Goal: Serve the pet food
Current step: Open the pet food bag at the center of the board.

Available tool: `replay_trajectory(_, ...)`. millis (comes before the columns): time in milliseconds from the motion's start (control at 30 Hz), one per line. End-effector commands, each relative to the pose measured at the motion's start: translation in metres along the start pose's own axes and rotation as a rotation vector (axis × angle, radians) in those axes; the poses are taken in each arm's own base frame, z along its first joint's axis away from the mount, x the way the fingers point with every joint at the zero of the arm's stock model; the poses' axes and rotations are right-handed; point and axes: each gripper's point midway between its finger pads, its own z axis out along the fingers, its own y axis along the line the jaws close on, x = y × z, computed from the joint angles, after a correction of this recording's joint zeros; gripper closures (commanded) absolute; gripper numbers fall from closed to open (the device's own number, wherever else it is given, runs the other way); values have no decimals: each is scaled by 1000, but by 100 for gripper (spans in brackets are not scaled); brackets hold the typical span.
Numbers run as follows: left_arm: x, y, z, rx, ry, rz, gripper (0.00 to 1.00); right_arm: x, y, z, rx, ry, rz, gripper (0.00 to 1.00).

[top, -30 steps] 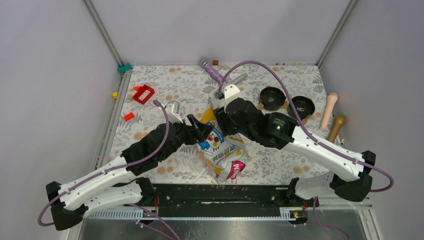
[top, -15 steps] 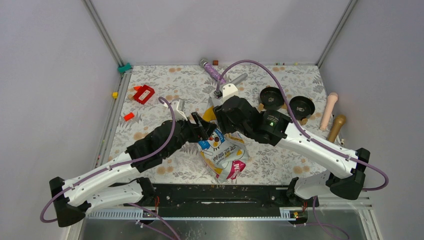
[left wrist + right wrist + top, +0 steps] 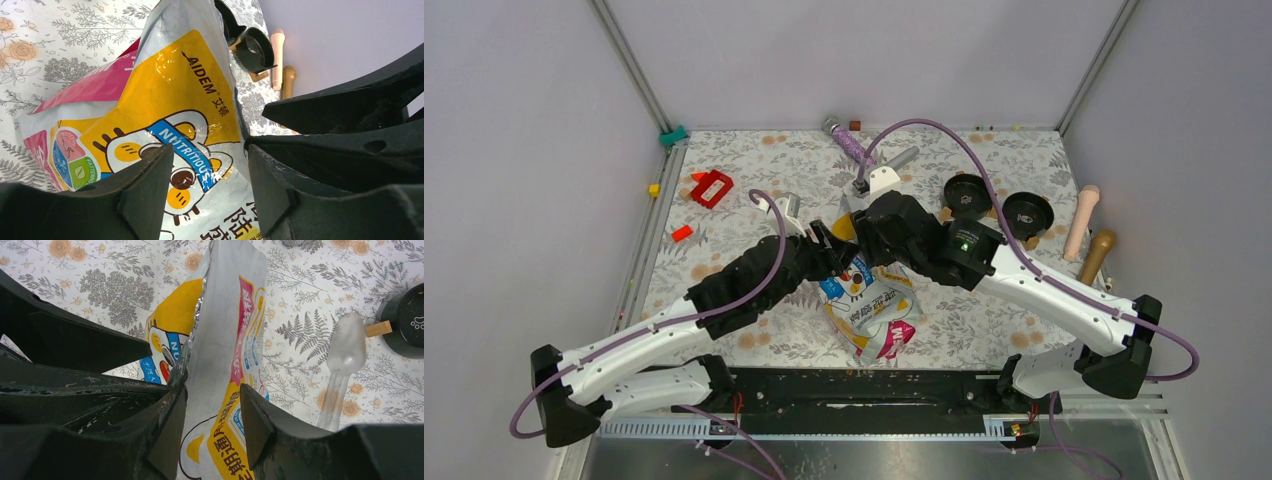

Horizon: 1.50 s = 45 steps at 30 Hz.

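The glossy yellow, white and magenta bag lies mid-table with its open, silver-lined top raised toward the back. The pet food itself is hidden inside it. My left gripper is at the bag's upper left; in the left wrist view the gripper has its jaws apart, and the bag shows its cartoon face between them. My right gripper is at the bag's top. Seen from the right wrist, that gripper straddles the upright edge of the bag, jaws apart and close on either side.
Two round black bowls stand at the back right, with a cream cylinder and a tan one beyond them. A clear plastic scoop lies right of the bag. Near the back edge lie a purple tube and a red block.
My left arm has reached further right, bringing its gripper against the bag. Both grippers' jaws have narrowed. The right gripper has barely moved.
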Motion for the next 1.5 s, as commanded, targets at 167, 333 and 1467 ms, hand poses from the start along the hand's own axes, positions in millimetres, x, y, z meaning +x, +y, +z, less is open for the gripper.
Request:
replay_trajectory(167, -22, -16, 2, 24, -67, -39, 50, -11, -12, -5, 44, -55, 48, 50)
replay_trajectory(333, -18, -22, 9, 34, -47, -32, 55, -9, -10, -1, 48, -47, 48, 51)
replay_trajectory(1467, -123, -17, 0, 203, -361, 397, 1, -18, -2, -24, -77, -114, 27, 100)
